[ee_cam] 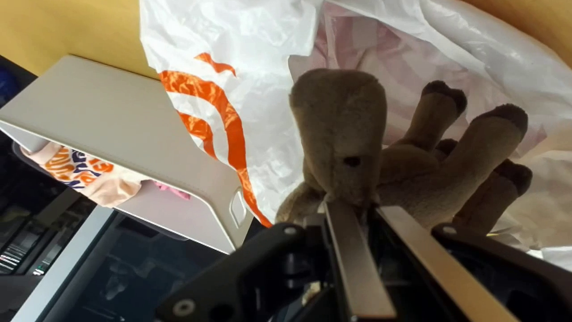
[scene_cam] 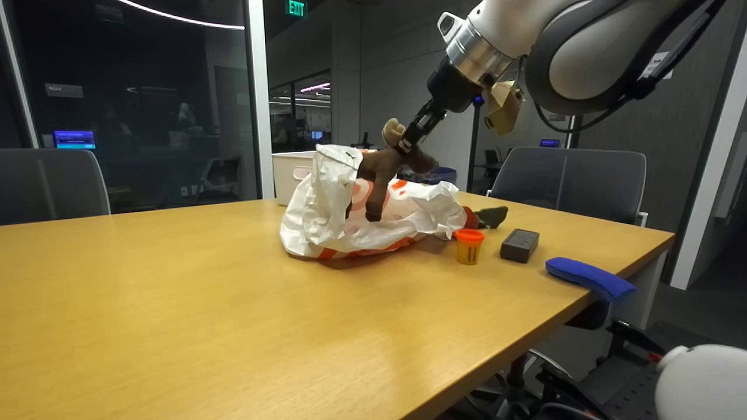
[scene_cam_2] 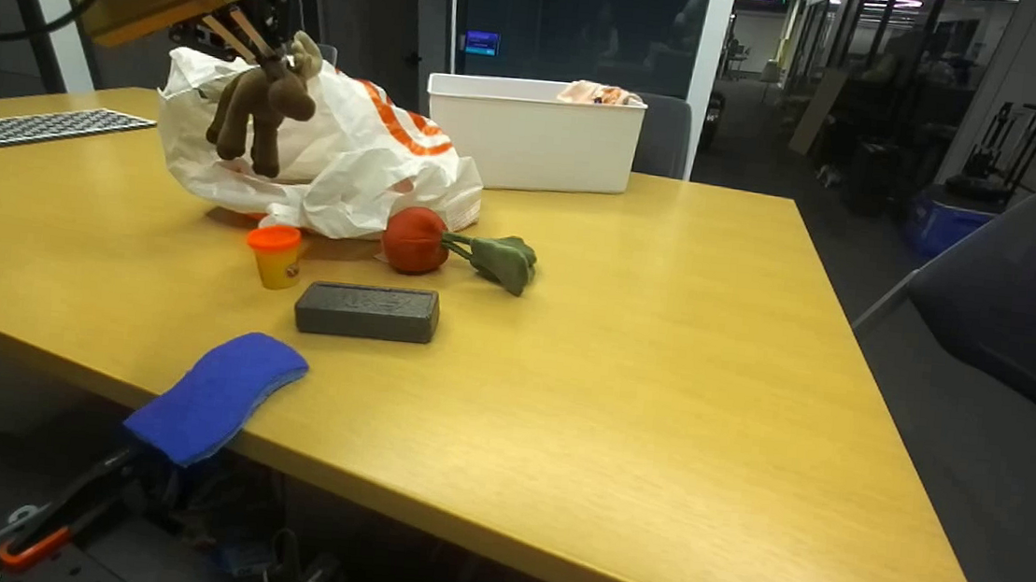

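A brown plush moose with pale antlers hangs from my gripper, whose jaws are shut on it just behind the head. In the wrist view the moose's head points up the picture and its legs reach right, over the mouth of a crumpled white plastic bag with orange markings. The bag lies on its side on the table in both exterior views. Part of the bag's raised edge hides the moose's hindquarters in an exterior view. How far the moose sits inside the opening, I cannot tell.
Behind the bag stands a white bin with cloth inside. Near the bag are a red-and-green plush vegetable, a yellow tub with an orange lid, and a dark block. A blue cloth piece overhangs the table edge; a keyboard lies beyond.
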{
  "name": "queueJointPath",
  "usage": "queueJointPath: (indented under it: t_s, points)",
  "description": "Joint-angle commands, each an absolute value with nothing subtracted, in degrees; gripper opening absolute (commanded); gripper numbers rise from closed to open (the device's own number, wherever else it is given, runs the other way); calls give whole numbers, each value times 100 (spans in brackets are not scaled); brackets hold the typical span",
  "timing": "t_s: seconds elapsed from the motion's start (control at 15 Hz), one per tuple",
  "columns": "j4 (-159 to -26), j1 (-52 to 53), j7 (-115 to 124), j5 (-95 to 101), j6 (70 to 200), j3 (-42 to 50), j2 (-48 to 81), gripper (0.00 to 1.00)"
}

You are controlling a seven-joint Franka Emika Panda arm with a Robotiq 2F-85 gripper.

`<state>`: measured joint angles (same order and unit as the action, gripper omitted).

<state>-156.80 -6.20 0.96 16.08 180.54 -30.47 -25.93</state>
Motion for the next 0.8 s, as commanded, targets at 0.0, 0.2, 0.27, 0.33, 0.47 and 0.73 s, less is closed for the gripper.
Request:
queueJointPath:
  t_s: [0.0, 0.2, 0.27, 0.33, 0.47, 0.73]
  points:
    - [-15747, -1992, 567, 1830, 18942, -4312, -2646, 4]
    - [-15761, -2966, 588, 1609, 19444, -5397, -2822, 4]
    - [-15762, -3105, 550, 1545, 19434, -5612, -2753, 5]
    - [-15711, -3195, 528, 1545, 19289, -5772, -2602, 4]
    - [-15584, -3485, 600, 1519, 18855, -6144, -2355, 5]
    - [-15405, -4094, 665, 1593, 18692, -6763, -2278, 19]
